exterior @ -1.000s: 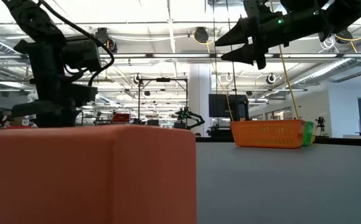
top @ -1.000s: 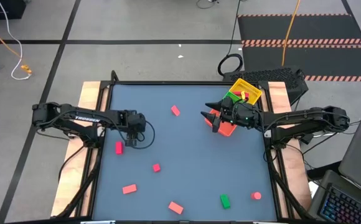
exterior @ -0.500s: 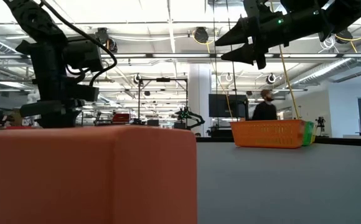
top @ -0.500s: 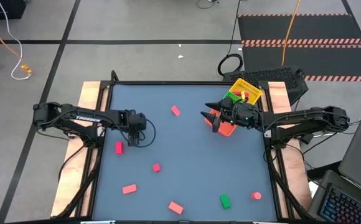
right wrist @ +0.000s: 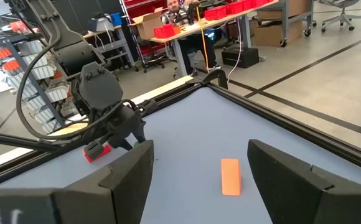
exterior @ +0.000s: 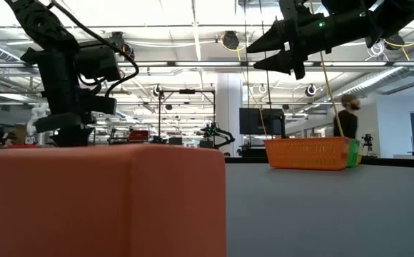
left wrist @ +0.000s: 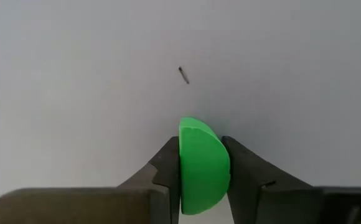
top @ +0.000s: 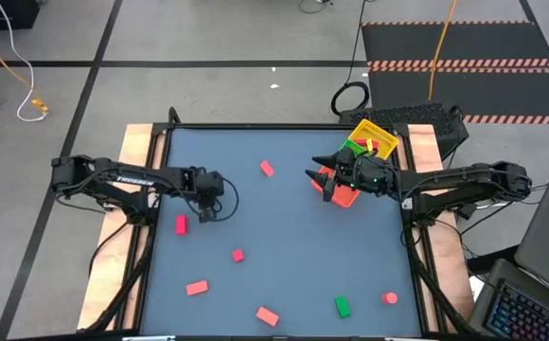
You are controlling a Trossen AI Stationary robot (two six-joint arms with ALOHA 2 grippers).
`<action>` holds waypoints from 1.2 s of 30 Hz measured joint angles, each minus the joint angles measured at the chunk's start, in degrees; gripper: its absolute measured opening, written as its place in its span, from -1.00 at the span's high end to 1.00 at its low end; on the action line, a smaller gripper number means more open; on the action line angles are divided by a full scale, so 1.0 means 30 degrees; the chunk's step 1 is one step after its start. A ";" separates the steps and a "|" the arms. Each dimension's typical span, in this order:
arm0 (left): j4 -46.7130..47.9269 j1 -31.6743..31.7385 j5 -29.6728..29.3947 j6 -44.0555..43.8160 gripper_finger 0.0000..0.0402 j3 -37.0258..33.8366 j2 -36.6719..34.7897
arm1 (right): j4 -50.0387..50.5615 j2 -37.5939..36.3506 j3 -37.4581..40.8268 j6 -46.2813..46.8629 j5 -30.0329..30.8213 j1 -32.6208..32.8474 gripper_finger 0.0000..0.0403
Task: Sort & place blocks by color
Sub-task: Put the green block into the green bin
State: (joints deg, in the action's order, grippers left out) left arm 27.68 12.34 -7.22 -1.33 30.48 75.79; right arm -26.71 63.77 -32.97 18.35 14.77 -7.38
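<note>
Grey-blue table (top: pixel 284 237); red and pink blocks (top: pixel 197 287) scattered (one green block (left wrist: pixel 203 165)); orange, green, yellow tray (exterior: pixel 312 153) at two o'clock.

Matt grey-blue table top (top: pixel 284 227), smooth, edged by pale bare-wood boards (top: pixel 137 142). A green block (left wrist: pixel 202 165), smooth matt plastic by its look, sits between dull dark fingers (left wrist: pixel 162 180). The orange tray (exterior: pixel 308 154) shows perforated plastic walls.

You're in a big open lab or workshop: ceiling light strips (exterior: pixel 193 21) run far back, and workbenches (right wrist: pixel 243 18) carry red bins (right wrist: pixel 230 10). Taped lines (top: pixel 256 64) cross the concrete floor (top: pixel 208 38) round your tabletop (top: pixel 284 218).
</note>
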 joint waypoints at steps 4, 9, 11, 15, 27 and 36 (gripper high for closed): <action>-0.0114 0.0060 0.0634 -0.0398 0.58 0.0000 0.0003 | -0.0004 0.0000 0.0000 0.0000 0.0013 0.0000 -0.26; -0.0226 0.0010 0.1426 -0.0636 0.58 0.1197 0.0070 | -0.0002 0.0000 0.0000 0.0000 0.0020 0.0000 -0.26; -0.0750 0.0038 0.1396 -0.0738 0.58 0.2402 0.0047 | -0.0002 0.0000 0.0000 0.0000 0.0020 0.0000 -0.26; -0.2227 -0.0070 0.1403 -0.0507 0.58 0.4805 0.0036 | 0.0019 0.0000 0.0000 -0.0185 0.0012 0.0000 -0.26; -1.3981 -0.1099 0.6107 -0.0263 0.58 0.6069 0.0015 | -0.5732 0.2721 0.0007 -0.2239 -0.3506 0.1077 -0.26; -1.5168 -0.1582 0.6794 -0.1414 0.58 0.6076 0.0000 | -1.3334 0.6046 0.0007 -0.3852 -0.3528 0.2062 -0.26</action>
State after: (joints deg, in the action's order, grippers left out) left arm -17.82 7.59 13.16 -5.57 48.71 75.79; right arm -66.71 81.90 -32.95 6.79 4.19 -1.19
